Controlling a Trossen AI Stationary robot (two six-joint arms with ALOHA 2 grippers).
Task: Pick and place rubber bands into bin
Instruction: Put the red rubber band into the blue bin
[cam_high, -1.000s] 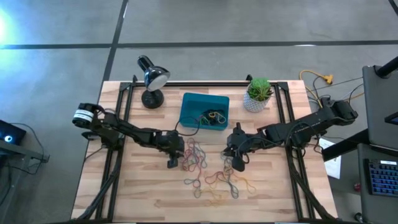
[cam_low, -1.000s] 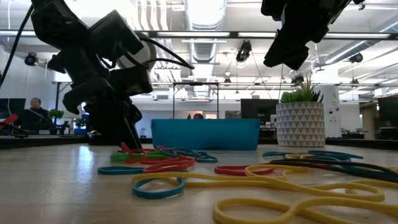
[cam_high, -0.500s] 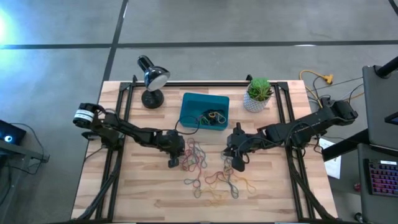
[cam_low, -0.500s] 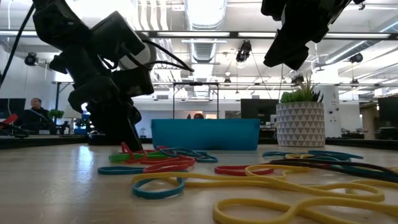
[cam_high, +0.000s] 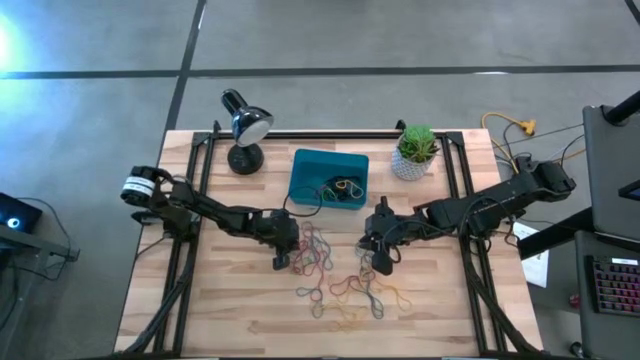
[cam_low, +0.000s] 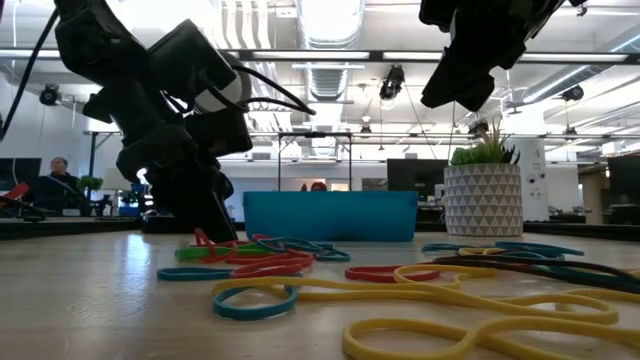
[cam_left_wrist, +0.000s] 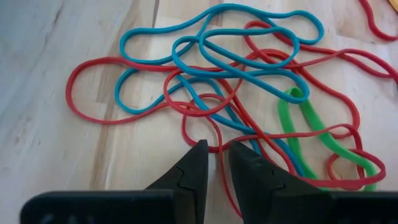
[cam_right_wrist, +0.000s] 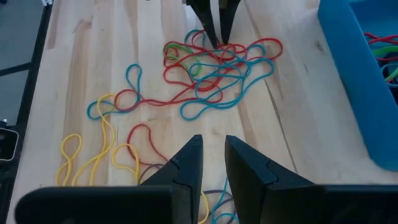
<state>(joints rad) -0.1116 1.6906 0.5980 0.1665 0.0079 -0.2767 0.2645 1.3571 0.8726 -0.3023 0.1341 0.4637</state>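
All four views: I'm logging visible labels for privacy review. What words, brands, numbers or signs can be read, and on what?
None can be read. The bin, the plant pot, the lamp and the rubber bands carry no visible text. Background screens in the low view are too small to read.

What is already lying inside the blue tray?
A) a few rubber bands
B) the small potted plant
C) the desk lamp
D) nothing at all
A: the high view shows a few rubber bands lying in the bin, while the plant pot and the lamp stand on the table beside it.
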